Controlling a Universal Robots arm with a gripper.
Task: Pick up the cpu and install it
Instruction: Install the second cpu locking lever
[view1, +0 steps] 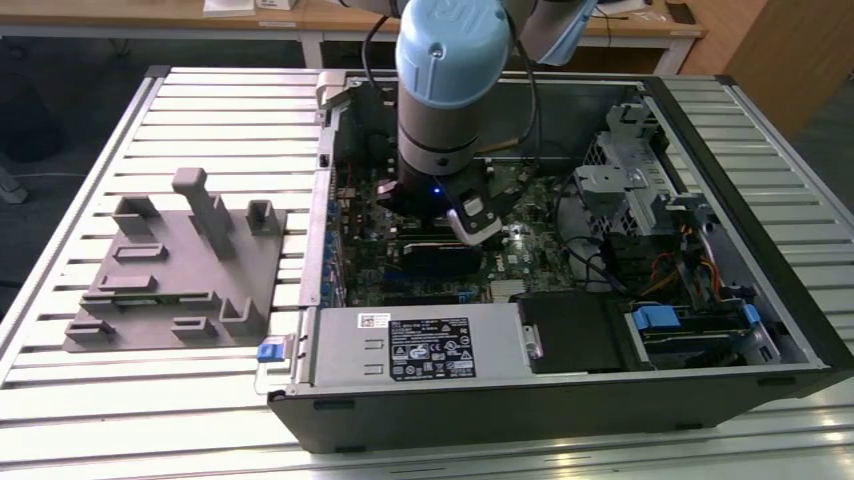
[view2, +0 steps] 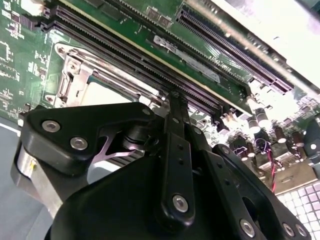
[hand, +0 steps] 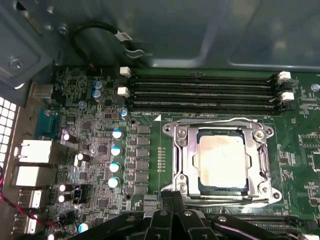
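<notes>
One cpu (hand: 222, 161) sits flat in its metal socket frame (hand: 181, 162) on the green motherboard (hand: 150, 150), its pale silver top showing in the first wrist view, just beside the rows of long black memory slots (hand: 200, 92). My claw (view1: 465, 222) hangs inside the open computer case (view1: 561, 400), low over the board, and its black linkage (view2: 175, 165) stands close above the socket in the second wrist view. I hold nothing that I can see, and my claw is shut. On the slatted surface (view1: 80, 420), at the exterior view's left, the grey fixture (view1: 174, 270) with upright tabs rests beside the case.
</notes>
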